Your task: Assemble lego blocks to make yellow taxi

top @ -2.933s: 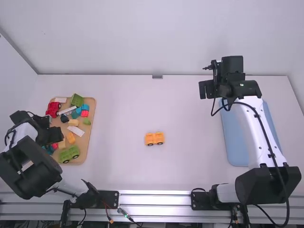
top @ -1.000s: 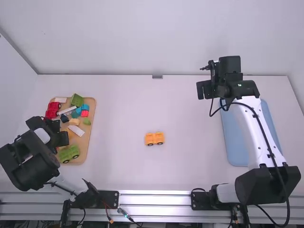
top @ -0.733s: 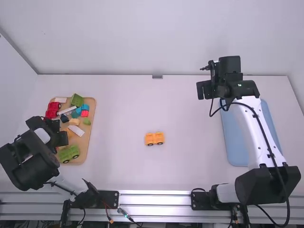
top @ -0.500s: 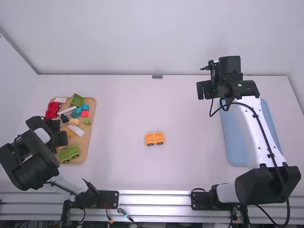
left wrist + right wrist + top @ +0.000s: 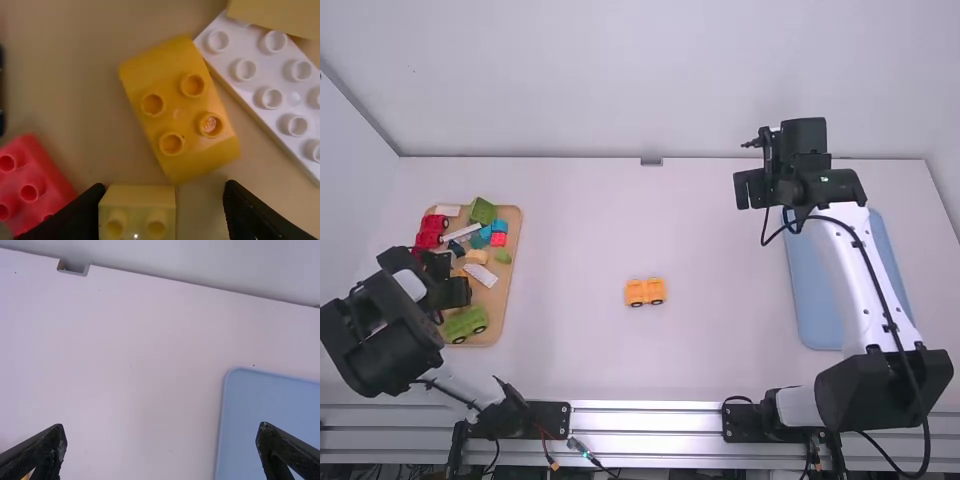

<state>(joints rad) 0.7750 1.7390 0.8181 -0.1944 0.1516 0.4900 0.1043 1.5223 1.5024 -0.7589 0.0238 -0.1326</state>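
Over the wooden tray point(image 5: 502, 285), the left tool point(image 5: 165, 192) stands partly open, gripping nothing; closing off-centre, it could shove the small yellow block point(image 5: 137, 207) between its fingers into the curved yellow block point(image 5: 177, 107). Count three yellow blocks point(image 5: 280, 15), one white block point(image 5: 282, 97), one red block point(image 5: 42, 182) beneath it, and one wheeled yellow base point(image 5: 645, 291) on the table point(image 5: 720, 240); the right tool point(image 5: 161, 428) is wide and empty.

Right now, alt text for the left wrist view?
Open left gripper with a small yellow block between its fingers, nearer one of them. Around it on the tan board: a curved yellow block, a red block and a white block.
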